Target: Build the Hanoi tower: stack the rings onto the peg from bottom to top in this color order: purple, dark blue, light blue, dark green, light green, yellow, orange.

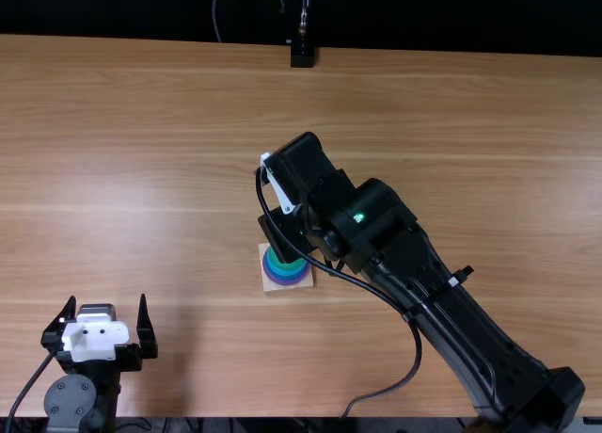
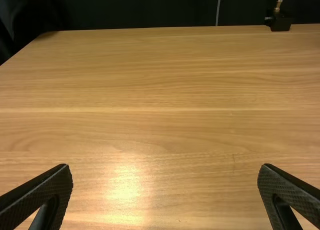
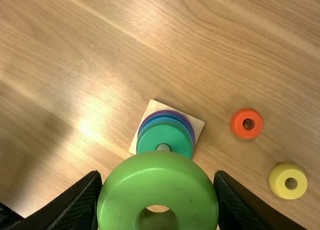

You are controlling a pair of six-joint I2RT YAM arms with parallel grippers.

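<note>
Right gripper (image 3: 159, 190) grips the light green ring (image 3: 155, 180), fingers parted to its width. The peg (image 3: 163, 147), topped by the dark green ring (image 3: 167, 135), is the likely target: just beside, probably toward six o'clock in the top view, though the arm (image 1: 376, 228) obscures this. Left gripper (image 1: 106, 303), wide open, empty, sits well apart at eight o'clock from the peg.

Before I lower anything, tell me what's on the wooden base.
Purple, dark blue, light blue and dark green rings around the peg; the held light green ring hides part of the stack.
</note>
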